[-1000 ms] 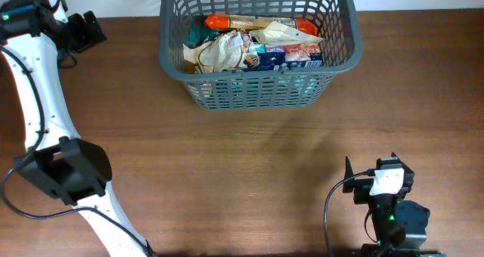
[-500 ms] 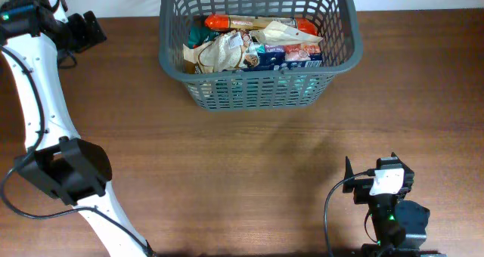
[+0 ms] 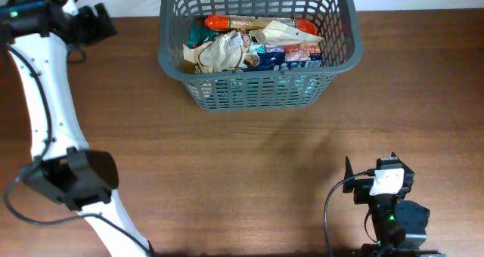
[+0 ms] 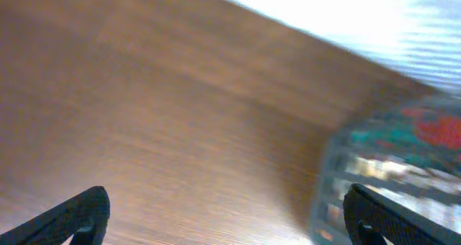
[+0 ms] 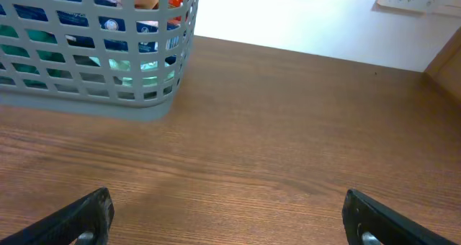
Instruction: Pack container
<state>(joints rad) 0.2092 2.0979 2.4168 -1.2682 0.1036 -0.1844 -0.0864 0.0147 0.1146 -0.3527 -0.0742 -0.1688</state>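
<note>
Two arms stand at the near side of the brown wooden table (image 3: 227, 174). Nearest, at the right corner, the right arm sits folded low over its base. The right gripper (image 5: 229, 223) points out across bare wood with its fingers spread wide, one tip at each lower corner of its wrist view, holding nothing. Over on the left, the white left arm rises from its dark base and reaches to the far left corner. There the left gripper (image 3: 94, 24) hangs near the table's back edge, to the left of the basket and apart from it. Its wrist view is blurred, but the two fingertips stand far apart with only wood between them, so it is spread and empty too.

Farthest off, at the middle of the back edge, sits the basket (image 3: 257, 66). It is dark grey plastic, rectangular, with a thick rim and sides cut into a lattice of slots. It stands upright and holds a loose heap of snack packs. An orange-red pack (image 3: 219, 20) lies along the back and a crumpled white wrapper (image 3: 223, 51) at front left. A cream packet (image 3: 283, 34) lies on top, a blue pack (image 3: 295, 57) at front right, and something teal (image 3: 198, 36) by the left wall.
</note>
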